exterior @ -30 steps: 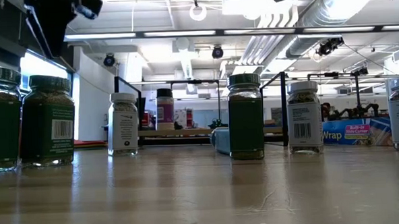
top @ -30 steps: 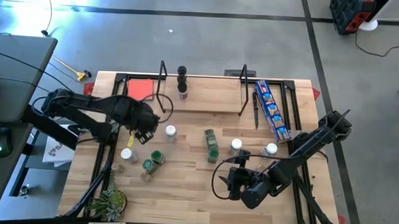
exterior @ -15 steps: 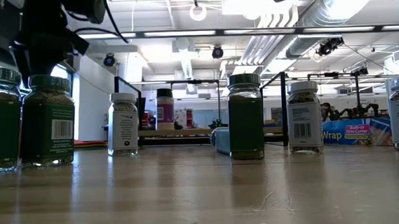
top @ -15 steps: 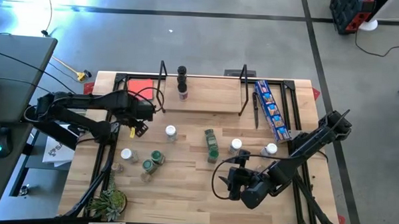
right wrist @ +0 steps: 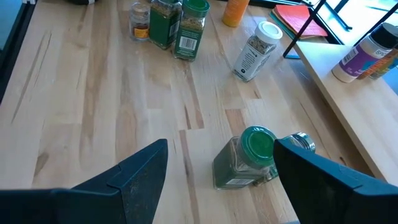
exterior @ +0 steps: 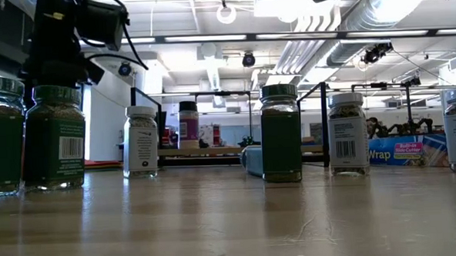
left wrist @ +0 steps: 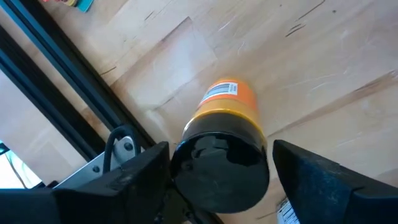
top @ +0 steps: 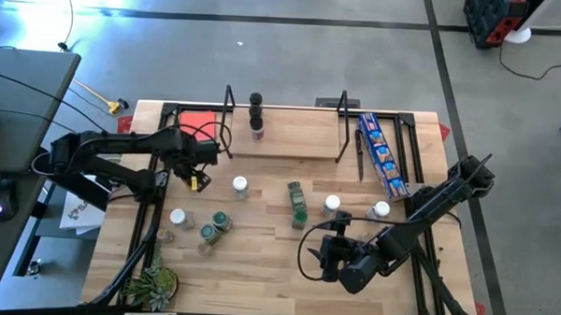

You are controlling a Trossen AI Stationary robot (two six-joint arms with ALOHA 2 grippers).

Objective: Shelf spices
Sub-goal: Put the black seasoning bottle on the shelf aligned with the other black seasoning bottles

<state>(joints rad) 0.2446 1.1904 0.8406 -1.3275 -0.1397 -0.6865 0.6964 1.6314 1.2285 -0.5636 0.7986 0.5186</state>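
An orange spice jar (left wrist: 227, 102) with a black lid stands on the table near the red square. My left gripper (left wrist: 221, 149) points down over it, open, one finger on each side of the lid. Several more spices stand or lie on the tabletop, with white lids (top: 239, 185), (top: 332, 204) or green lids (top: 220, 219), (right wrist: 249, 155). Three jars (top: 256, 115) stand on the shelf (top: 290, 139) at the far edge. My right gripper (top: 338, 258) hangs open near the front right, slanting down toward the green-lidded jar, apart from it. My left gripper comes at the orange jar from above, its fingers (left wrist: 149, 168) standing on either side of the black lid (left wrist: 217, 168). The jar stands upright on the table. Whether either finger touches the lid, I cannot tell.
A long blue packet (top: 383, 156) lies right of the shelf and a red square (top: 199, 127) lies left of it. A small plant (top: 152, 286) sits at the near left corner. Black frame rails (left wrist: 74, 118) run along the table's left side, close to the orange jar.
My left gripper has come down and shifted a little toward the table's far left. It now stands around the orange jar's lid. The jars on the table have not moved, and my right arm has kept still.
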